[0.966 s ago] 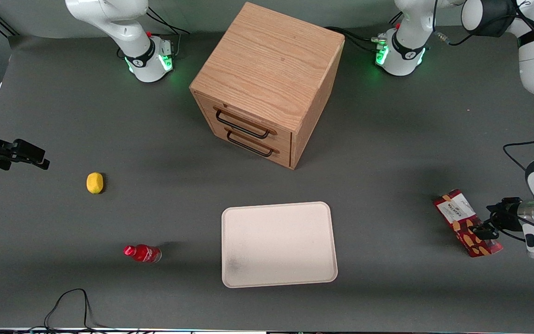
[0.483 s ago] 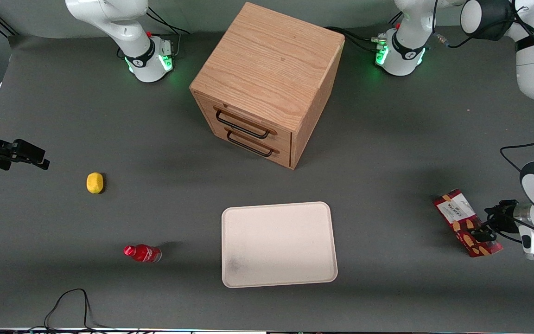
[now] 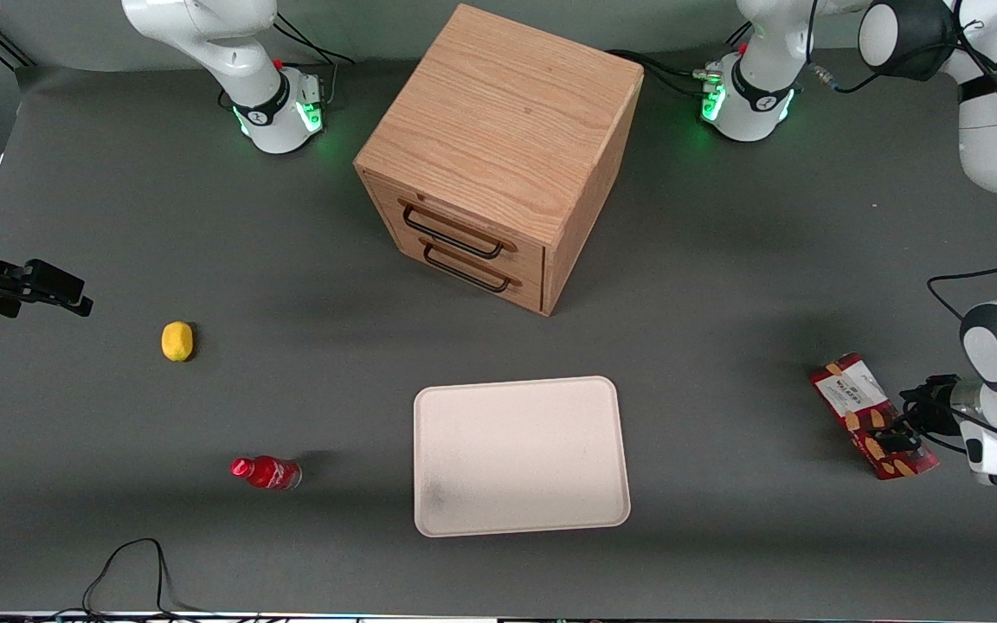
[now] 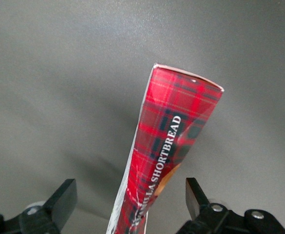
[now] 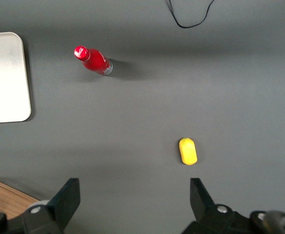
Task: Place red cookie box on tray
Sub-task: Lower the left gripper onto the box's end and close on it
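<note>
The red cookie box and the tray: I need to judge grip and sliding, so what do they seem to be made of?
The red cookie box, between the open fingers of the gripper, looks like thin printed cardboard: sharp folded edges, plaid print and a slight sheen. The tray looks like matte cream plastic, perhaps melamine: one smooth piece with rounded corners and a low moulded rim, slightly smudged.

L arm reaches in low, wrist nearly vertical, gripper (image 3: 897,430) jaws spread wide, nothing clamped.

gripper (image 3: 895,430) astride red cookie box (image 3: 862,407) (apart from tray (image 3: 519,455))
</note>
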You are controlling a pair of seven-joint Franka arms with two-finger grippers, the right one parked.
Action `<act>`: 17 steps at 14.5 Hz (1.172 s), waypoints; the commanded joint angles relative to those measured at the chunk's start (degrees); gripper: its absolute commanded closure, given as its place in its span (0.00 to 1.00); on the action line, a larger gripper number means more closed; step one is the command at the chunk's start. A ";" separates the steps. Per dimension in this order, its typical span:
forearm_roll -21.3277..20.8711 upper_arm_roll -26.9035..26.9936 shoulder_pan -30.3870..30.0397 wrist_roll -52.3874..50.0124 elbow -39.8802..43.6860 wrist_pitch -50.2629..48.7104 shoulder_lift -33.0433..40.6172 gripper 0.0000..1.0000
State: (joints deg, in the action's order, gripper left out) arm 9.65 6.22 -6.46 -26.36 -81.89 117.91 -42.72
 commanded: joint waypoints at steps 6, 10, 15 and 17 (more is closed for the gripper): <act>-0.25 -0.07 0.13 -0.79 -1.43 1.00 0.62 1.00; -0.25 -0.07 0.13 -0.79 -1.34 0.65 0.71 1.00; -1.47 0.02 0.40 -0.97 0.50 -4.51 4.04 1.00; -3.14 0.02 0.39 -1.06 2.52 -9.95 7.72 1.00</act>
State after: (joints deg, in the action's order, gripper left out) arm 8.50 6.03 -6.36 -26.37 -80.39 114.00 -40.45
